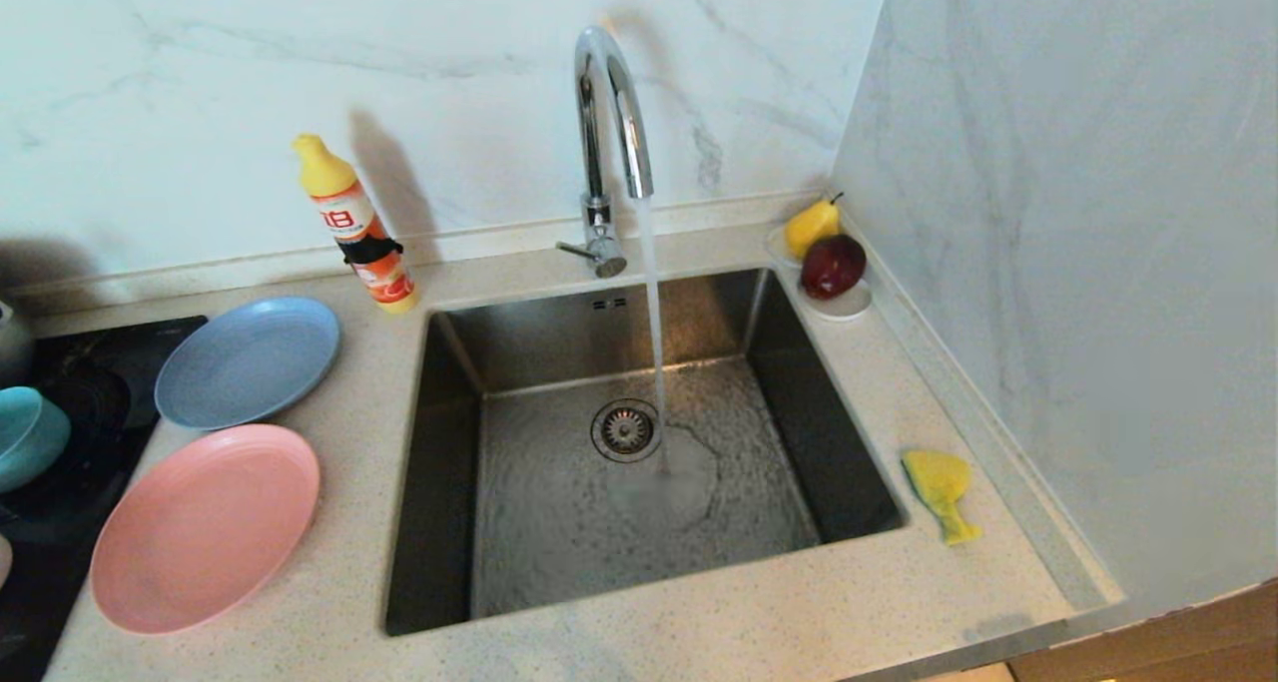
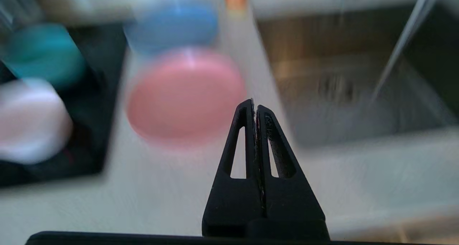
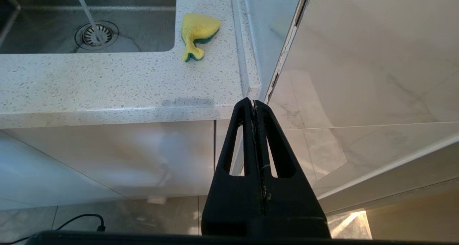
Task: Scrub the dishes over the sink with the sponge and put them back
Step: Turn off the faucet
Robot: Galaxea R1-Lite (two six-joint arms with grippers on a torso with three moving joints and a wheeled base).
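The salmon-pink plate [image 1: 206,527] and the grey-blue plate [image 1: 248,360] lie on the counter left of the sink [image 1: 439,522]. A teal bowl [image 1: 28,434] sits on the black hob at the far left, and the pale pink-white bowl [image 2: 30,119] shows in the left wrist view. The yellow sponge [image 1: 941,488] lies on the counter right of the sink. Water runs from the tap [image 1: 611,113] into the basin. My left gripper [image 2: 255,105] is shut and empty, above the counter's front edge short of the pink plate [image 2: 186,94]. My right gripper [image 3: 254,103] is shut and empty, higher than the counter top, short of the sponge [image 3: 198,31].
An orange detergent bottle [image 1: 354,225] with a yellow cap stands behind the plates. A small white saucer [image 1: 844,305] with a yellow pear [image 1: 811,226] and a red apple [image 1: 833,266] sits at the back right corner. A marble wall [image 1: 1078,263] closes the right side.
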